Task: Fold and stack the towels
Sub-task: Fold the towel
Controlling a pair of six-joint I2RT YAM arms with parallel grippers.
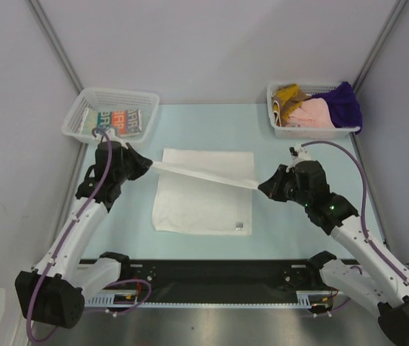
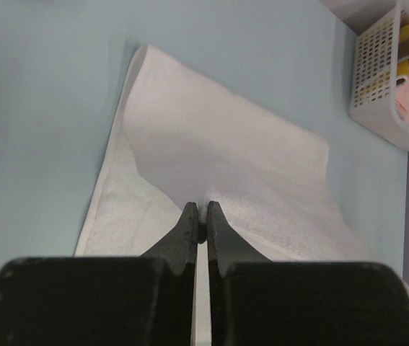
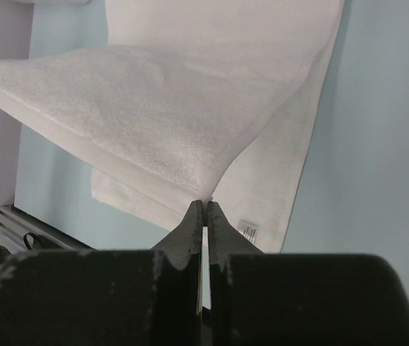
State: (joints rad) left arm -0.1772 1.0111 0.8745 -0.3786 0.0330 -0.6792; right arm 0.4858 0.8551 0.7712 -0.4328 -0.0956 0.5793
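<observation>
The left gripper (image 1: 149, 166) and right gripper (image 1: 261, 186) are each clamping an edge of the white towel (image 1: 197, 209), holding it taut above the towel's flat part.

Overhead camera looks down; close wrist cameras share the towel (image 1: 203, 205).

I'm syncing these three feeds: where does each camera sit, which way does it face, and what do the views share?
Top external: above and behind the robot, looking down on the table; left gripper and right gripper show, pinching the white towel.
Left wrist: behind the left gripper, facing right toward the full basket; its shut fingers show.
Right wrist: behind the right gripper, facing left; its shut fingers show.
Shared: the white towel.
</observation>
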